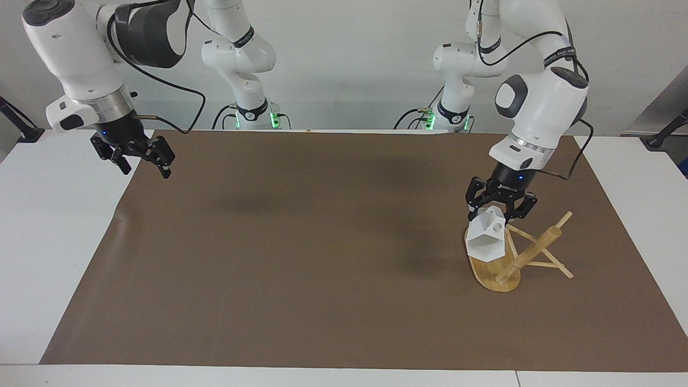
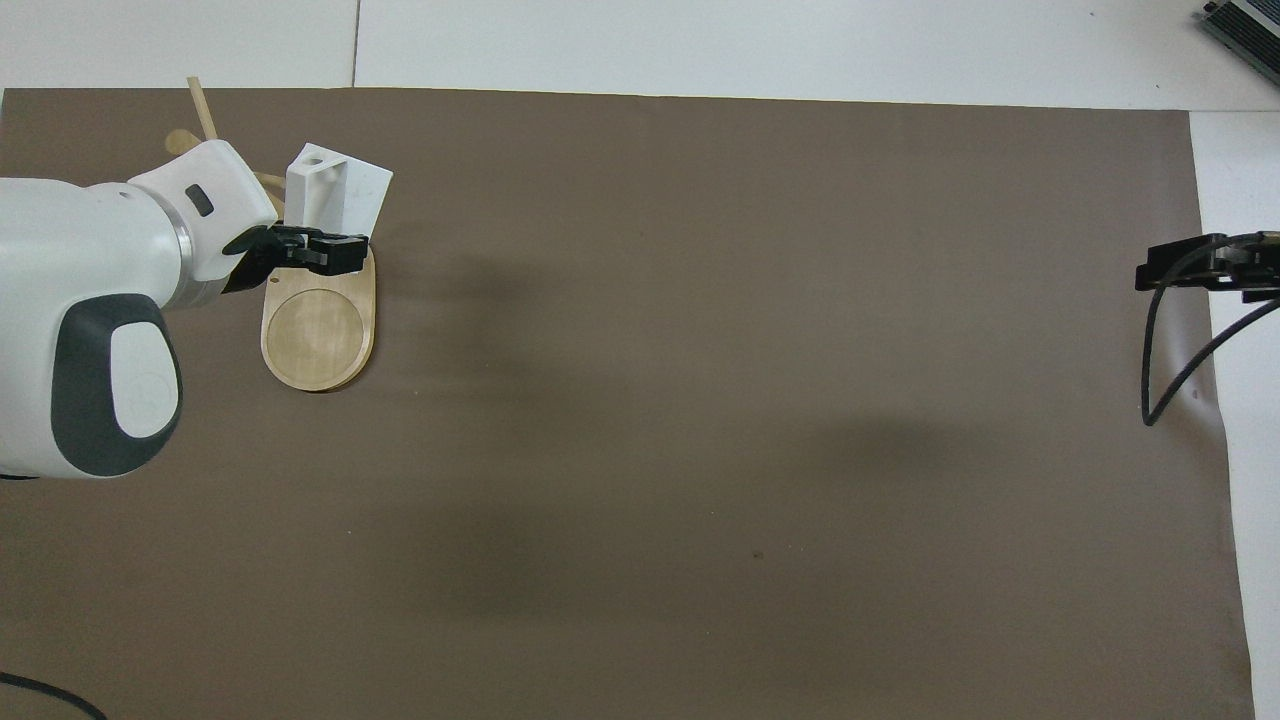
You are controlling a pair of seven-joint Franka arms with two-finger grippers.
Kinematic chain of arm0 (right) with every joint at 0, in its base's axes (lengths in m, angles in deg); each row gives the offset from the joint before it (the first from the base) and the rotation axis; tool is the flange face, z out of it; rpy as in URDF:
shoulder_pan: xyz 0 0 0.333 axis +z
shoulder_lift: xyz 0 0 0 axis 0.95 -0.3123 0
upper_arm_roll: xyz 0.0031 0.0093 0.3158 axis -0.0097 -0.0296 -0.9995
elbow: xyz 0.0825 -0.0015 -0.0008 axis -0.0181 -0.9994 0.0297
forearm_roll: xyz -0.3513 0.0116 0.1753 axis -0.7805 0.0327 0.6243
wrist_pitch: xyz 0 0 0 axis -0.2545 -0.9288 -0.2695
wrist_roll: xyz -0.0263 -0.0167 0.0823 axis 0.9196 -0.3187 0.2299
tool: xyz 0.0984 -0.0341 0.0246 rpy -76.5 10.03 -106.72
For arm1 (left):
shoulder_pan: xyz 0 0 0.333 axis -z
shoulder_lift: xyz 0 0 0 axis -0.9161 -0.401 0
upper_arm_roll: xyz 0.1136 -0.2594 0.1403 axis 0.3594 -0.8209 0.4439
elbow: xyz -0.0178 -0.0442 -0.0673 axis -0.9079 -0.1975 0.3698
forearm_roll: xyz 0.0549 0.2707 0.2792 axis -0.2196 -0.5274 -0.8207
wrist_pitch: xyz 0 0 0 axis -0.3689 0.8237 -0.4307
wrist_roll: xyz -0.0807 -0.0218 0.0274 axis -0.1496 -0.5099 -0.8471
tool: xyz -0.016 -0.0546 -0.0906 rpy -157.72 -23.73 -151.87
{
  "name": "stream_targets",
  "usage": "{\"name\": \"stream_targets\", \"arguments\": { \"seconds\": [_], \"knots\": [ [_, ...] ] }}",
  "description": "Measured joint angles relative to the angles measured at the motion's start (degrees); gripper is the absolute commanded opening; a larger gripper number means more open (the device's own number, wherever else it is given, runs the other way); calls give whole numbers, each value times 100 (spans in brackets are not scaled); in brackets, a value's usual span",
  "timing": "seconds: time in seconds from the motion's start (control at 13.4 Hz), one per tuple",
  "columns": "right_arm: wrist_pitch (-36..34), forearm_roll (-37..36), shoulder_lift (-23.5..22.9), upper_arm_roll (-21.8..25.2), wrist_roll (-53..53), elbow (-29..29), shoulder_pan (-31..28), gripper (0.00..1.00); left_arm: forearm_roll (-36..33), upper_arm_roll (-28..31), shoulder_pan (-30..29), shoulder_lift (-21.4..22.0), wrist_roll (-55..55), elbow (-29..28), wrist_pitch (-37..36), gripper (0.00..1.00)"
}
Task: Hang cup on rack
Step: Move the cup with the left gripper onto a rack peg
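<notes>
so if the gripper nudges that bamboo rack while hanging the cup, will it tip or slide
Probably slide or rock rather than fall: the rack has a wide, flat oval base. Its post leans and the thin pegs look light, so a push there could tilt it. The cup, held by the left gripper, adds little weight.

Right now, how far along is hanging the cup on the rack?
Done: the cup is picked up, gripped by the left gripper over the rack. In hand: bringing the handle's hole close to the pegs; no peg is through it. Left: threading and releasing. The right gripper is still moving away, open, over the mat's edge.
</notes>
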Motion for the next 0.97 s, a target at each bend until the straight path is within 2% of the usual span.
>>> {"name": "stream_targets", "arguments": {
  "seconds": [0.3,0.67,0.97],
  "knots": [
    [-543,1,37,2,0,327,0,100,0,1,-119,-60,-82,5,25,0],
    [-591,1,95,25,0,343,-1,100,39,4,-243,-125,-472,16,52,0],
    [-595,1,95,10,0,343,0,100,321,3,-380,-156,-720,20,62,0]
  ]
}}
